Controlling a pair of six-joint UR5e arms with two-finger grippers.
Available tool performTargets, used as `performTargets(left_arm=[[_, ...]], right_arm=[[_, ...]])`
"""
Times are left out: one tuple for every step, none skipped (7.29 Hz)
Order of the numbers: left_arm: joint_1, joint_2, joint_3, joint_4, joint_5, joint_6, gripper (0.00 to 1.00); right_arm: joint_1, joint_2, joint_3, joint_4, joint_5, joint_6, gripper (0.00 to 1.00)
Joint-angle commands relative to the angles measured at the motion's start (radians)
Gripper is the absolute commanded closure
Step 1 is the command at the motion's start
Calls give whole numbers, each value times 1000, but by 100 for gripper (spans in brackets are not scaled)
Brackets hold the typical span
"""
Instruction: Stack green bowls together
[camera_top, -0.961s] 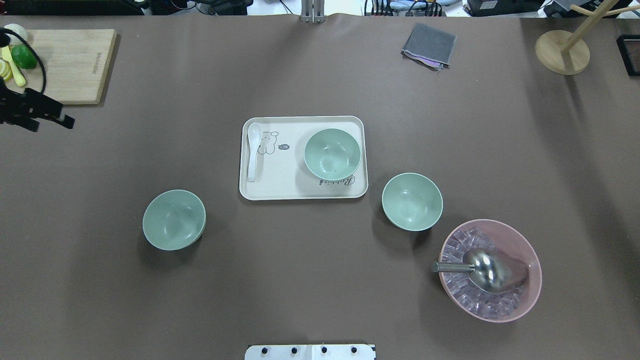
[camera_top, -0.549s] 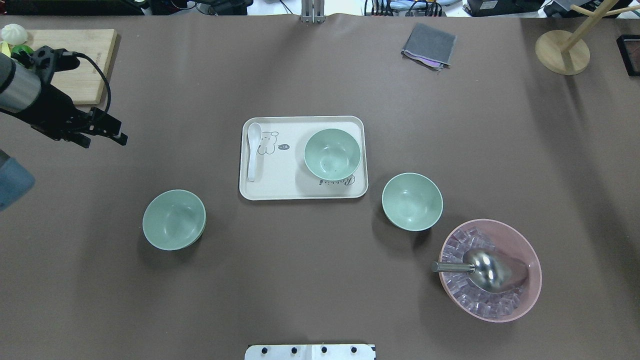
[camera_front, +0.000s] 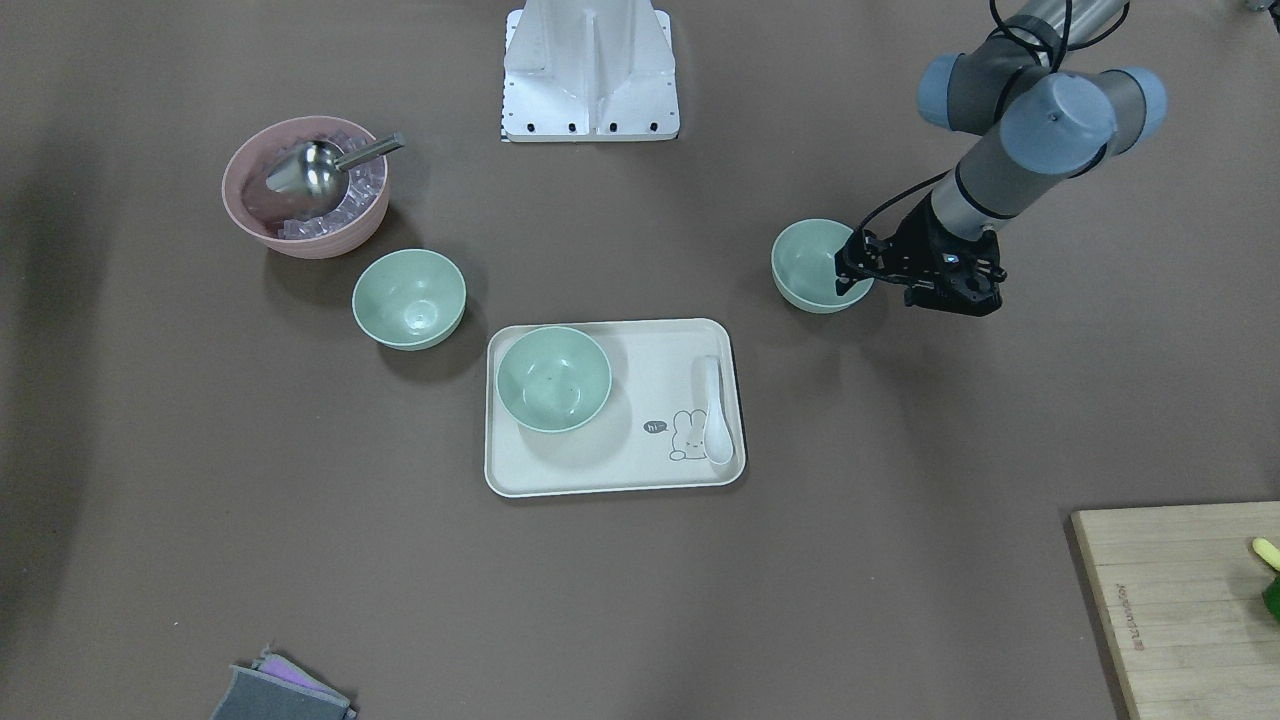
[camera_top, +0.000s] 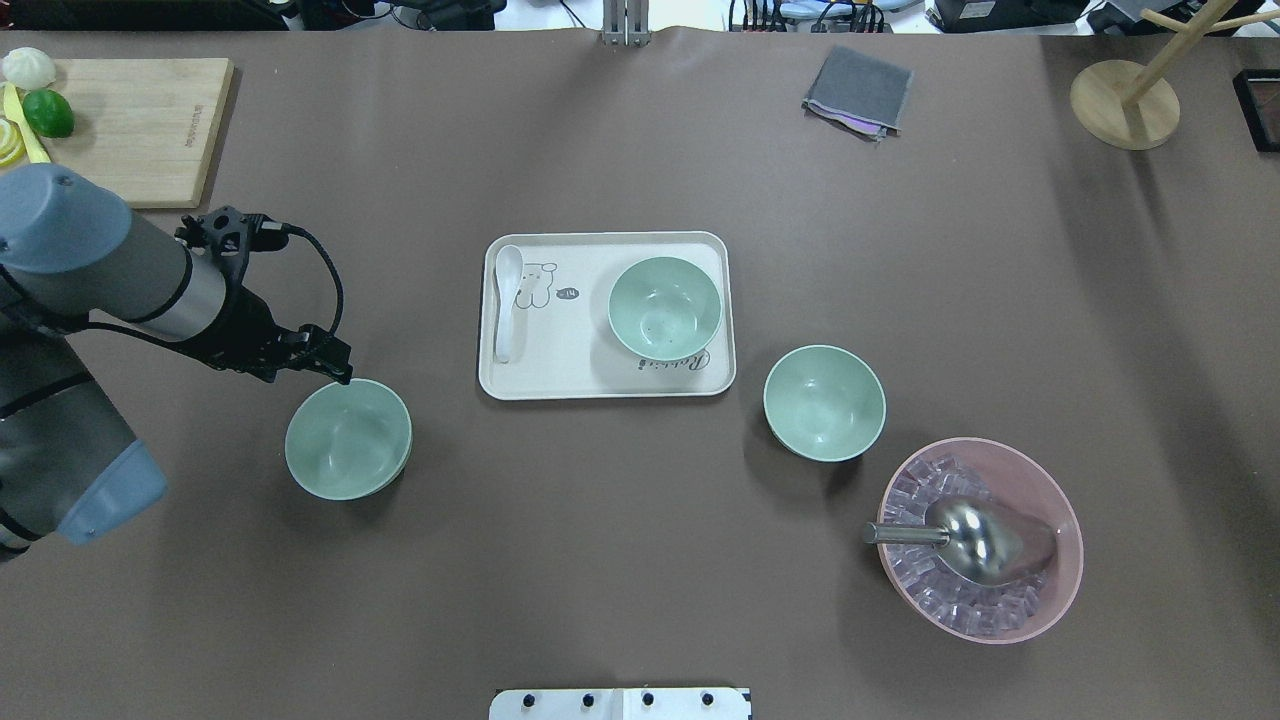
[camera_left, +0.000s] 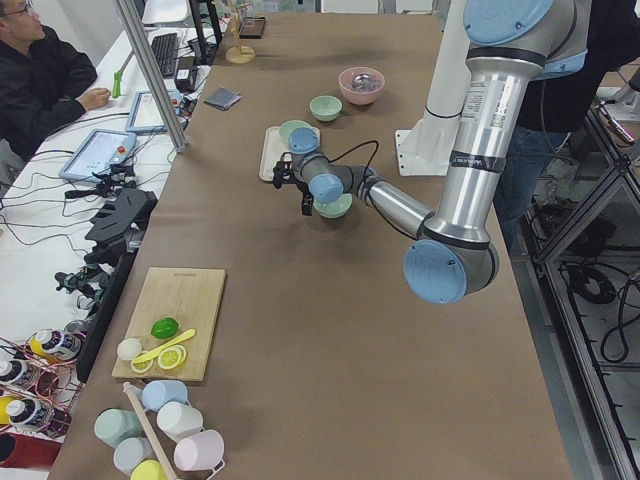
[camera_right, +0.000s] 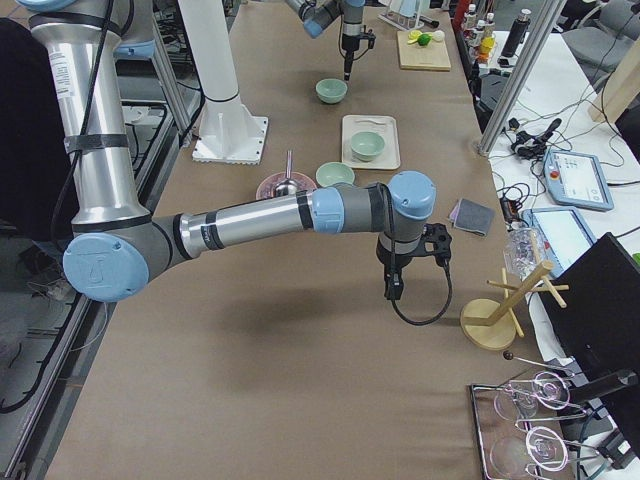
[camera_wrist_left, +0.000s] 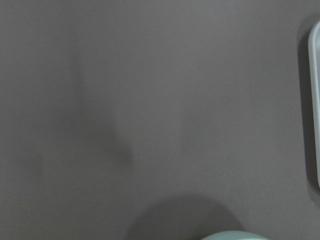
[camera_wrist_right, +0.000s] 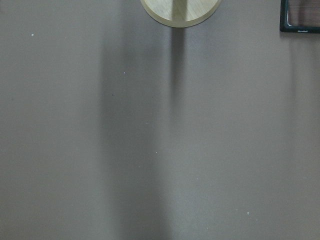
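Note:
Three pale green bowls stand apart from each other. One (camera_top: 348, 440) is at the left on the table, one (camera_top: 665, 306) stands on the cream tray (camera_top: 560, 380), and one (camera_top: 824, 402) is right of the tray. My left gripper (camera_top: 305, 365) hovers at the left bowl's far-left rim (camera_front: 815, 265); it looks open and holds nothing. That bowl's rim (camera_wrist_left: 227, 236) just shows at the bottom of the left wrist view. My right gripper (camera_right: 390, 290) shows only in the exterior right view, above bare table; it holds nothing, and I cannot tell whether it is open or closed.
A pink bowl (camera_top: 985, 540) with ice cubes and a metal scoop sits near the right green bowl. A white spoon (camera_top: 507, 300) lies on the tray. A cutting board (camera_top: 150, 130), a grey cloth (camera_top: 858, 90) and a wooden stand (camera_top: 1125, 105) are at the far edge.
My left arm has swung in from the left edge, rightward and nearer, to the left bowl's rim. The bowls have not moved.

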Motion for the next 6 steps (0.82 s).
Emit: performTargets(left_arm=[[39,21,-8,-2,6,-9,5],[39,40,-8,-2,7,-2,7],[39,47,-8,-3,7,-1,9],[40,50,-5,-3,7,-1,16],[56,48,-3,-3,6,-2,35],[60,48,-3,-5,7,-1,66]], right_arm=[[-4,5,-1,0,8,1,0],[-6,6,-1,0,8,1,0],[-9,6,-1,0,8,1,0],[-13,8,-3,0,8,1,0],[-18,8,-3,0,8,1,0],[-20,8,-3,0,8,1,0]])
